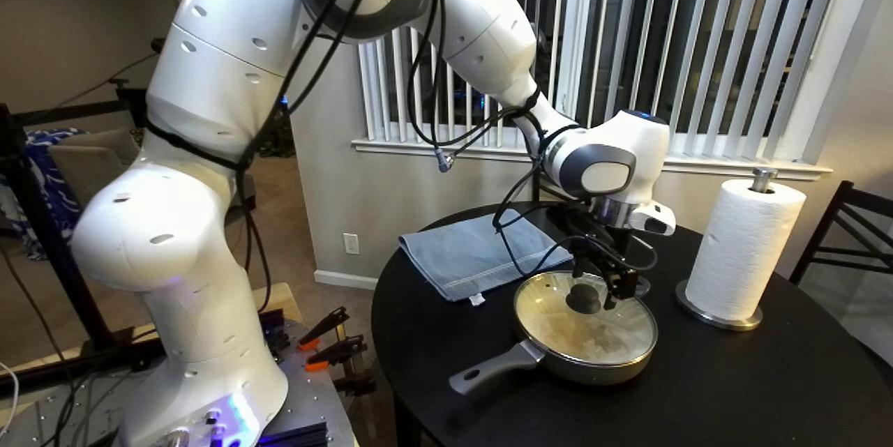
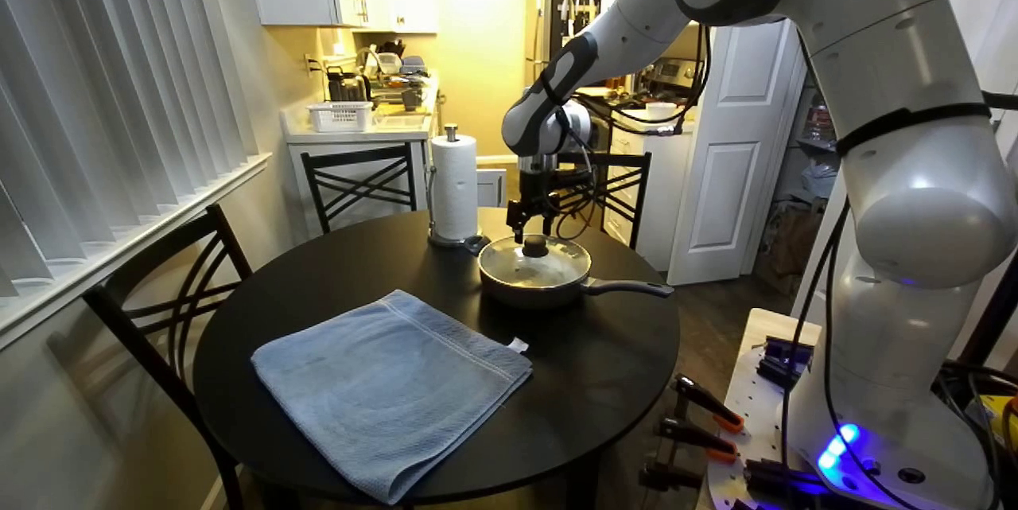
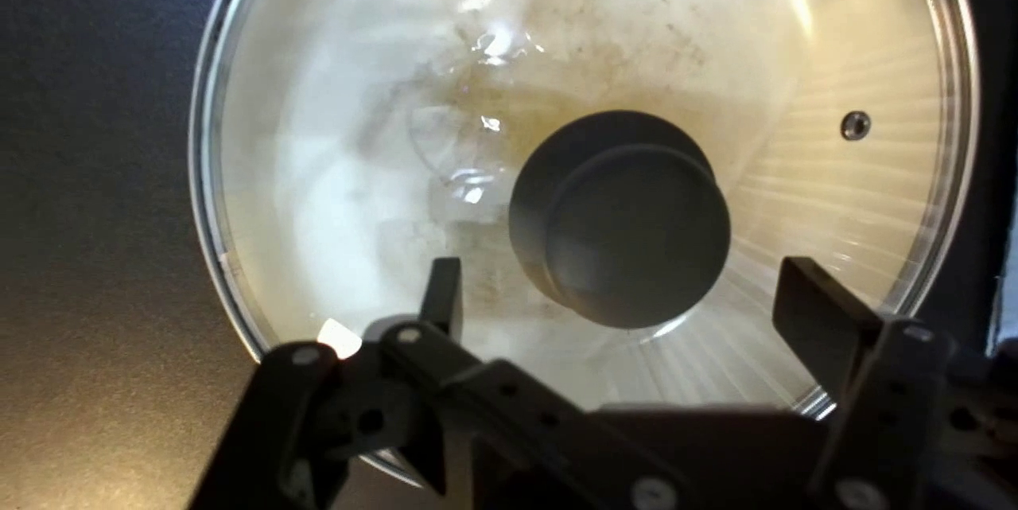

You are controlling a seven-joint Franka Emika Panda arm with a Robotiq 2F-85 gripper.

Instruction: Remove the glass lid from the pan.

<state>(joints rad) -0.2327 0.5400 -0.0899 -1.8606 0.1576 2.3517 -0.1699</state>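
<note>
The glass lid sits on the pan, its knob uppermost. The step in hand looks like lining up for the grasp; the next move calls for centring on the knob, closing, then lifting. Over the pan, the pincer is spread wider than the knob, gripping nothing, its fingers clear of it. Beneath the pan is the table

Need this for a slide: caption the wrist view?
Open end effector above glass lid, dark knob not yet gripped.
</note>
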